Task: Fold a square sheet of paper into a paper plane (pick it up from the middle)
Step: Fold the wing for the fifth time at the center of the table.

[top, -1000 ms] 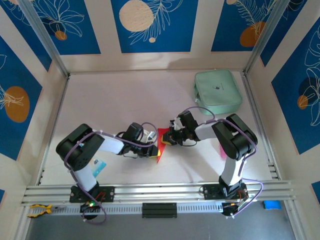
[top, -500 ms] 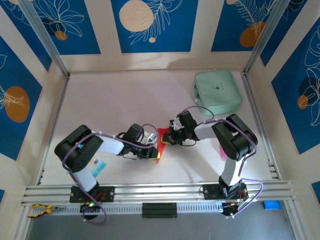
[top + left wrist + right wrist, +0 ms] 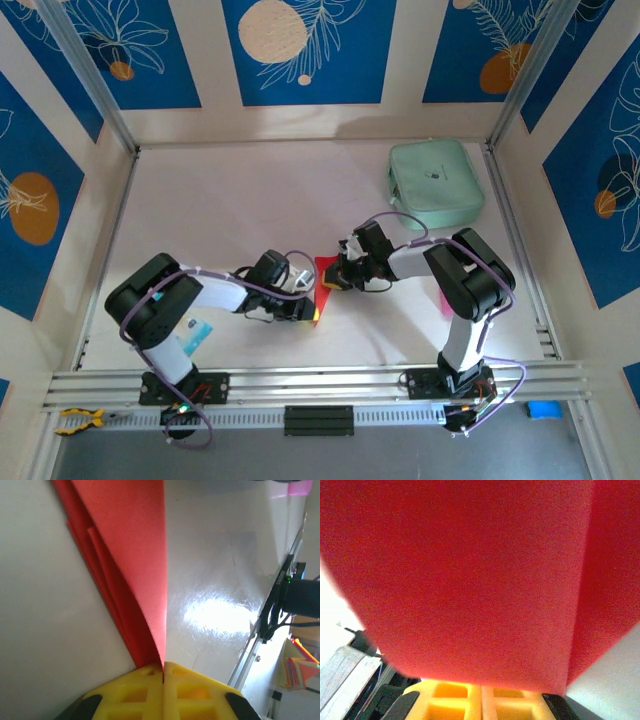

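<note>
The square sheet of paper (image 3: 326, 272) is bright red and folded into narrow, layered flaps; it sits mid-table between the two grippers. My left gripper (image 3: 312, 312) holds its near end. In the left wrist view the yellow fingers (image 3: 130, 695) are pressed together, and the edge of the paper (image 3: 130, 540) runs into the seam at the left gripper (image 3: 163, 666). My right gripper (image 3: 338, 281) is at the paper's far end. In the right wrist view a red flap of the paper (image 3: 470, 570) hangs over the shut right gripper (image 3: 481, 689) and hides its tips.
A mint-green pouch (image 3: 436, 183) lies at the back right. A small blue-and-white packet (image 3: 197, 328) rests by the left arm's base. Aluminium rails (image 3: 320, 380) run along the near edge. Patterned walls enclose the table on three sides.
The left arm has shifted slightly, and the red tip past its gripper looks shorter. The right arm and the paper's far end have barely moved.
</note>
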`<control>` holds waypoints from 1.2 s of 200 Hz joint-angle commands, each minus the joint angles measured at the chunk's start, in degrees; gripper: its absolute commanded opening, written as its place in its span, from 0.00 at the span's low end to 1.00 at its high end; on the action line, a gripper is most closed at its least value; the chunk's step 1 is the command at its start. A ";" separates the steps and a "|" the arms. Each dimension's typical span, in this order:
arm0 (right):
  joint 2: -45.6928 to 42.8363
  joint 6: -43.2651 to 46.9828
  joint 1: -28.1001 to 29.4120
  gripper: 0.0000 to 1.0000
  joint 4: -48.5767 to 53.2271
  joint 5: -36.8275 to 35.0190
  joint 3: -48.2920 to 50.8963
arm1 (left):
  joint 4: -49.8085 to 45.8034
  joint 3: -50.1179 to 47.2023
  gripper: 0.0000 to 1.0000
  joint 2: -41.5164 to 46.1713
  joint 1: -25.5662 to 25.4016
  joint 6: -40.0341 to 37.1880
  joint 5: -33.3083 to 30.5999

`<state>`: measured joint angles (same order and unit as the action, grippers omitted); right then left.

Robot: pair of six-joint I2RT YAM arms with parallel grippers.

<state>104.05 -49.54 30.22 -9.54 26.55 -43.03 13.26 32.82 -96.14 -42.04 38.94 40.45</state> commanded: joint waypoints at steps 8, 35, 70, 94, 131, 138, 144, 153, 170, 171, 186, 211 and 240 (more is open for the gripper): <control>2.82 -0.03 0.11 0.08 7.30 -7.58 1.79 | -8.94 -2.52 0.00 0.11 -1.47 -0.87 0.73; 2.83 -0.28 0.20 0.08 7.16 -7.74 2.06 | -9.84 -2.39 0.00 0.59 -1.81 -1.40 0.93; 2.85 -0.24 0.19 0.08 7.18 -8.00 2.02 | -11.32 -2.40 0.00 1.61 -2.35 -1.76 0.34; 2.78 -0.44 0.19 0.07 7.19 -8.11 2.20 | -12.05 -2.25 0.00 1.74 -2.85 -1.98 -0.05; 2.66 -0.38 0.26 0.07 7.46 -8.40 2.24 | -14.11 -2.02 0.07 2.31 -3.30 -2.55 -1.54; 2.65 -0.47 0.25 0.07 7.47 -8.44 2.31 | -14.30 -2.05 0.00 2.50 -3.35 -2.55 -1.74; 2.57 -0.49 0.28 0.07 7.42 -8.52 2.33 | -14.31 -2.06 0.00 2.60 -3.41 -2.55 -1.86; 2.56 -0.50 0.29 0.07 7.43 -8.52 2.42 | -14.31 -2.07 0.00 2.60 -3.51 -2.55 -1.88; 2.47 -0.52 0.28 0.07 7.41 -8.59 2.51 | -14.44 -2.14 0.00 2.37 -3.73 -2.47 -1.98; 2.47 -0.54 0.28 0.07 7.42 -8.65 2.51 | -14.46 -2.10 0.01 2.36 -3.74 -2.46 -2.01; 2.48 -0.64 0.28 0.07 7.39 -8.66 2.51 | -14.66 -2.09 0.07 2.64 -4.01 -2.46 -2.17; 2.44 -0.60 0.28 0.07 7.19 -8.78 2.77 | -14.74 -2.33 0.00 3.12 -4.38 -2.25 -2.30; 2.44 -0.76 0.32 0.06 7.08 -8.86 2.96 | -15.03 -2.70 0.06 4.07 -4.80 -1.85 -2.55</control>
<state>103.94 -49.74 30.59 -9.61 25.71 -42.96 7.38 32.64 -92.92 -44.82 37.36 36.32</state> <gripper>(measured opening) 0.066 0.065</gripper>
